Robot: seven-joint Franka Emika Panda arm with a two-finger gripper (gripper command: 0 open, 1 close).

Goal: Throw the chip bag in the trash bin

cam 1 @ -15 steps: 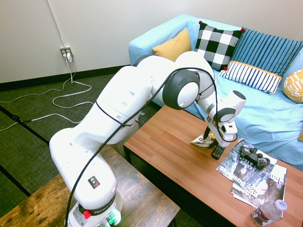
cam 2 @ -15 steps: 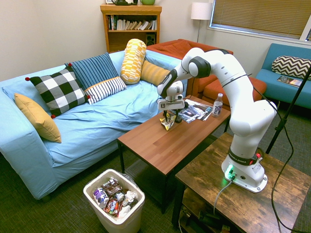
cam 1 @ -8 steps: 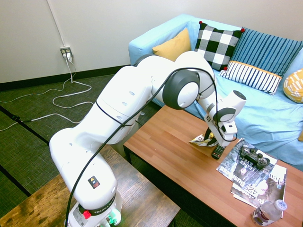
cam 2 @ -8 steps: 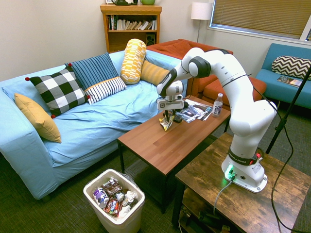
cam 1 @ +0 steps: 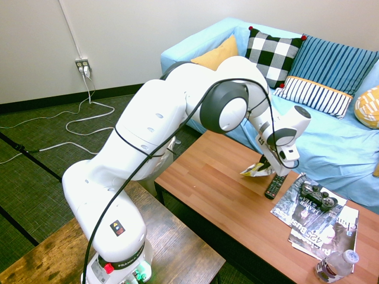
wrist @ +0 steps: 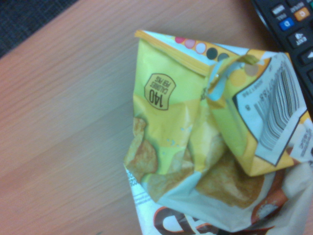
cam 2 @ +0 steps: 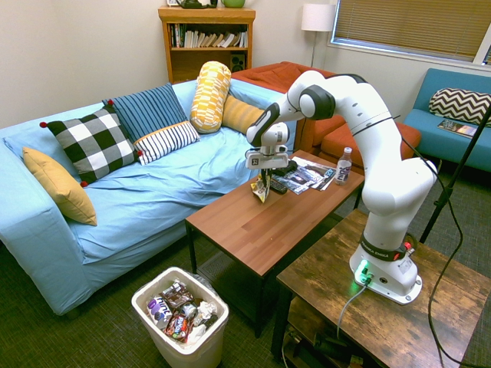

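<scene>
The chip bag (cam 1: 256,170) (cam 2: 261,189) (wrist: 205,142) is crumpled yellow and white foil with a barcode panel, in the gripper low over the coffee table. The trash bin (cam 2: 181,319), white and lined with clear plastic, stands on the floor holding colourful wrappers.

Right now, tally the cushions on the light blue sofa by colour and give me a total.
Yellow cushions: 3
Black-and-white checked cushion: 1
Blue-striped cushions: 2
Total: 6
</scene>
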